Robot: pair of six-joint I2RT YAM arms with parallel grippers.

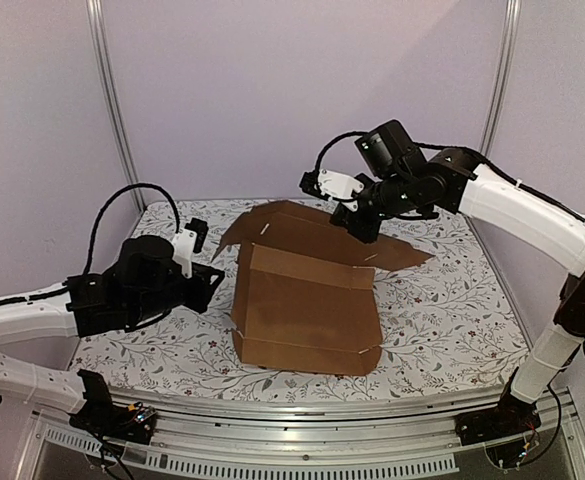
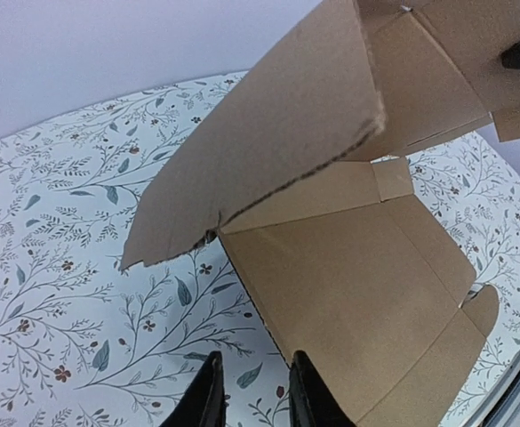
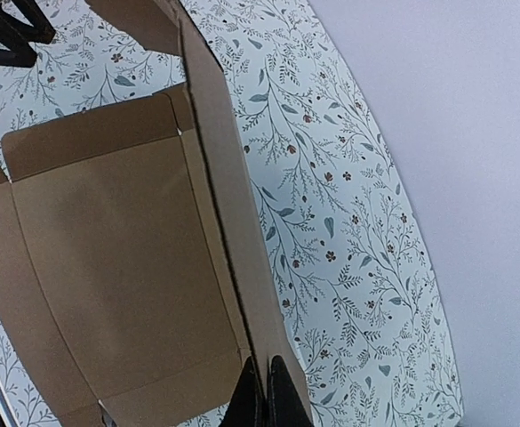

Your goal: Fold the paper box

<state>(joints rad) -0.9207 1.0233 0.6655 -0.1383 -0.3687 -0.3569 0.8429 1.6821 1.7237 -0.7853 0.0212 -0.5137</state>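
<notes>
Upper right, the right tool point(image 1: 357, 232) pinches a paper box point(image 1: 307, 310) flap while the left tool point(image 2: 255, 400) gapes empty; a skewed pull could tear the crease.

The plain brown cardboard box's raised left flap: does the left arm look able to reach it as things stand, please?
Probably yes. The left hand hovers beside that flap of the plain brown cardboard box, with only floral tablecloth between; the right hand pinches the far panel, clear of that side.
</notes>
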